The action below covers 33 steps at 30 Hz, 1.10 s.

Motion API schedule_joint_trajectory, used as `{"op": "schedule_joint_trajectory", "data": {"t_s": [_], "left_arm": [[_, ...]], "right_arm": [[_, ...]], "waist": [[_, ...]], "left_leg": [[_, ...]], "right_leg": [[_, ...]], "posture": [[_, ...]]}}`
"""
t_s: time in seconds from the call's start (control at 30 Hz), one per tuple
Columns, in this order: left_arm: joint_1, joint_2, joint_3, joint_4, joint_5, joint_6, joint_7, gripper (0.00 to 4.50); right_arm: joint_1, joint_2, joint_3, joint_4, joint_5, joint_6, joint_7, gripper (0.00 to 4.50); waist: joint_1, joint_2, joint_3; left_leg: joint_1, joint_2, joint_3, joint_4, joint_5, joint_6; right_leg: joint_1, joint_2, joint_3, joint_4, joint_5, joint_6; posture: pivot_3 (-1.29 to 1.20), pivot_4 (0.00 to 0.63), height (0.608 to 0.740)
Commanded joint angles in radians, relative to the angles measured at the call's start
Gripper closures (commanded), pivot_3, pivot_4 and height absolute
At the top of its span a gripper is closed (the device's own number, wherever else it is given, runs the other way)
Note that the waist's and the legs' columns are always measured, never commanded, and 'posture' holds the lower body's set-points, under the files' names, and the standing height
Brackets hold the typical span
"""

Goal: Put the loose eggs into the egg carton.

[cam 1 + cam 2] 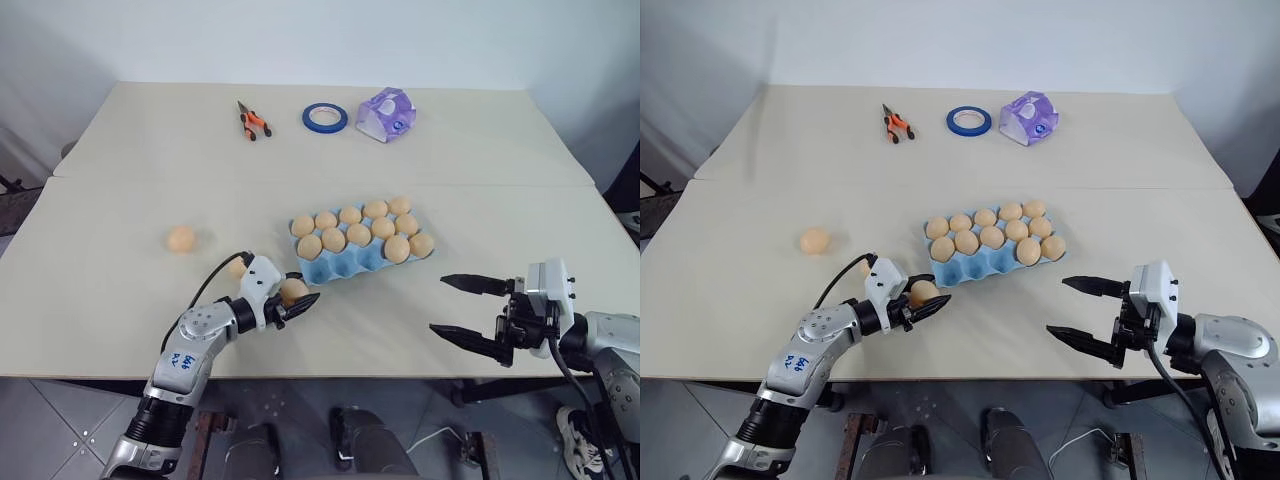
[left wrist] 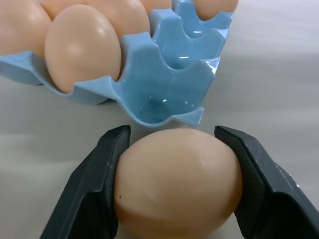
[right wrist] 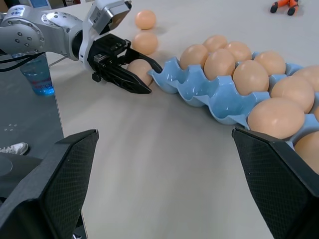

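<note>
My left gripper (image 1: pixel 305 292) is shut on a tan-orange egg (image 2: pixel 177 184), its two black fingers pressed against the egg's sides, low over the table. The egg sits just short of the empty end cup of the light blue egg carton (image 1: pixel 335 268). Several eggs fill the carton's other cups. Two more loose eggs lie on the table: one (image 1: pixel 237 267) right behind the left wrist, and another (image 1: pixel 181 238) farther left. Off to the right of the carton, my right gripper (image 1: pixel 438 304) hangs open with nothing in it.
At the far side of the table lie orange-handled pliers (image 1: pixel 253 121), a blue tape roll (image 1: pixel 325 117) and a purple-white packet (image 1: pixel 386 114). A seam crosses the tabletop behind the carton. The table's near edge runs just under both arms.
</note>
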Motion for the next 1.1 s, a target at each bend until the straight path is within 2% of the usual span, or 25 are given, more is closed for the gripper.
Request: {"op": "schedule_joint_trajectory", "data": {"t_s": [0.03, 0.23, 0.33, 0.43, 0.57, 0.77, 0.93, 1.1], "left_arm": [[0.008, 0.035, 0.026, -0.086, -0.027, 0.031, -0.029, 2.09], [-0.003, 0.099, 0.107, -0.258, -0.204, 0.200, -0.101, 2.09], [-0.085, 0.087, 0.141, -0.316, -0.313, 0.300, -0.091, 2.09], [-0.183, 0.043, 0.108, -0.269, -0.284, 0.294, -0.050, 2.09], [-0.304, -0.035, 0.033, -0.115, -0.189, 0.211, -0.023, 2.09], [-0.453, -0.148, -0.089, 0.217, -0.056, -0.022, -0.107, 2.09], [-0.523, -0.245, -0.115, 0.447, 0.021, -0.171, -0.107, 2.09], [-0.629, -0.329, -0.113, 0.669, 0.065, -0.286, -0.120, 2.09]], "right_arm": [[-0.003, -0.005, -0.034, -0.024, 0.019, -0.020, -0.003, 0.00], [-0.014, -0.009, -0.033, -0.014, 0.018, -0.018, -0.002, 0.00], [-0.020, -0.009, -0.029, -0.010, 0.017, -0.018, -0.001, 0.00], [-0.027, -0.004, -0.026, -0.009, 0.020, -0.023, 0.003, 0.00], [-0.018, 0.005, -0.041, -0.023, 0.032, -0.033, 0.002, 0.00], [0.038, 0.031, -0.092, -0.057, 0.062, -0.057, -0.019, 0.00], [0.067, 0.086, -0.156, -0.087, 0.098, -0.085, -0.085, 0.00], [0.164, 0.110, -0.172, -0.123, 0.074, -0.116, -0.106, 0.00]], "waist": [[0.000, 0.000, 0.000], [0.009, 0.000, 0.000], [0.015, 0.000, 0.000], [0.023, 0.001, 0.001], [0.029, 0.002, 0.001], [0.040, 0.002, 0.001], [0.039, 0.003, 0.001], [0.041, 0.003, 0.001]], "left_leg": [[0.000, 0.000, 0.000, 0.000, 0.000, 0.000], [0.000, 0.000, 0.000, 0.001, 0.000, 0.000], [0.000, 0.000, 0.000, 0.001, 0.000, 0.000], [0.000, 0.000, -0.002, 0.005, -0.001, 0.001], [0.001, -0.001, -0.003, 0.008, -0.003, 0.004], [0.000, -0.001, -0.002, 0.009, -0.004, 0.006], [0.000, -0.001, -0.003, 0.009, -0.006, 0.006], [-0.001, -0.001, -0.004, 0.009, -0.008, 0.006]], "right_leg": [[0.000, 0.000, 0.000, 0.000, 0.000, 0.000], [0.000, 0.000, 0.000, 0.001, 0.000, 0.000], [0.000, 0.000, 0.000, 0.001, 0.000, 0.000], [0.002, 0.000, -0.001, 0.001, 0.000, 0.000], [0.008, -0.001, -0.002, -0.003, 0.000, 0.000], [0.008, -0.001, -0.001, -0.006, 0.001, 0.001], [0.008, 0.001, -0.001, -0.006, 0.003, 0.005], [0.008, 0.001, -0.002, -0.006, 0.003, 0.005]], "posture": [[0.00, 0.150, 0.740], [0.00, 0.150, 0.740], [0.00, 0.150, 0.740], [0.00, 0.150, 0.740], [0.00, 0.150, 0.740], [0.00, 0.150, 0.740], [0.00, 0.150, 0.740], [0.00, 0.150, 0.740]]}}
